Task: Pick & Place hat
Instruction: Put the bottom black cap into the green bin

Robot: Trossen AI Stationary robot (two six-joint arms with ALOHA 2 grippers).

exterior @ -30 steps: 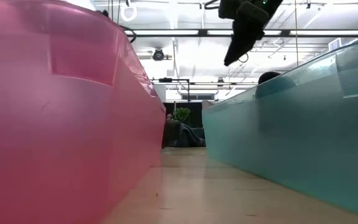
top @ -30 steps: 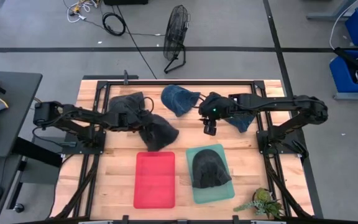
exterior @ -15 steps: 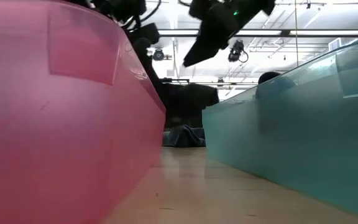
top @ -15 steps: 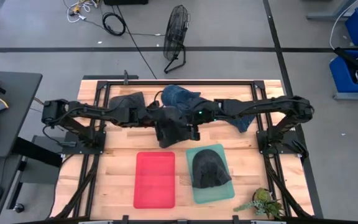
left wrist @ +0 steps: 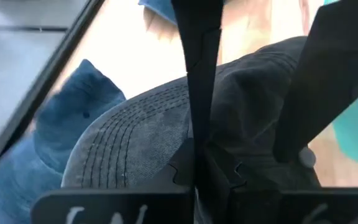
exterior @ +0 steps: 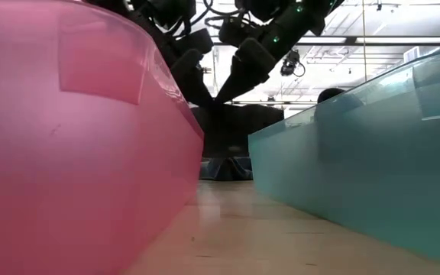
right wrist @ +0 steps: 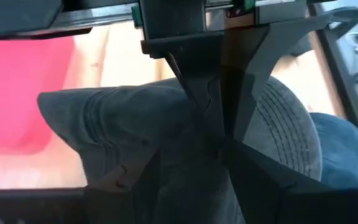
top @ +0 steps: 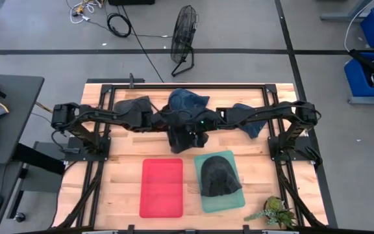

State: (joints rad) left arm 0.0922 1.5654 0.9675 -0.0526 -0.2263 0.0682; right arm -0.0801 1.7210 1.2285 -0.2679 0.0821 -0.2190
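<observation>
A dark grey baseball cap point(top: 182, 140) hangs above the table's middle, between the two grippers. My left gripper point(top: 173, 127) reaches in from the table's left and is shut on it. My right gripper point(top: 195, 129) reaches in from the right and is open. In the left wrist view its fingers point(left wrist: 309, 81) stand on either side of part of the hat point(left wrist: 135, 124). A red tray point(top: 162, 187) and a teal tray point(top: 236, 198) lie nearer the table's near edge. The teal tray holds another dark hat point(top: 219, 175). My left gripper pinches a bunched fold of the grey hat's cloth point(left wrist: 166, 155) beside the stitched brim, between its two fingers. It comes slanting down from the table's left. The hat point(exterior: 231, 126) hangs below it, clear of the table. My right gripper: I cannot tell whether its fingers touch the hat point(right wrist: 104, 118).
A blue hat point(top: 187, 103) lies just beyond the grippers and a dark hat point(top: 132, 104) sits to its left. Another blue hat point(top: 250, 120) shows partly under the right arm. A small plant point(top: 274, 211) stands at the near right corner.
My left gripper has carried the grey hat up off the table and toward the table's right, so it now hangs clear. My right gripper has swung toward the table's left and down, until it meets the hat beside the left gripper.
</observation>
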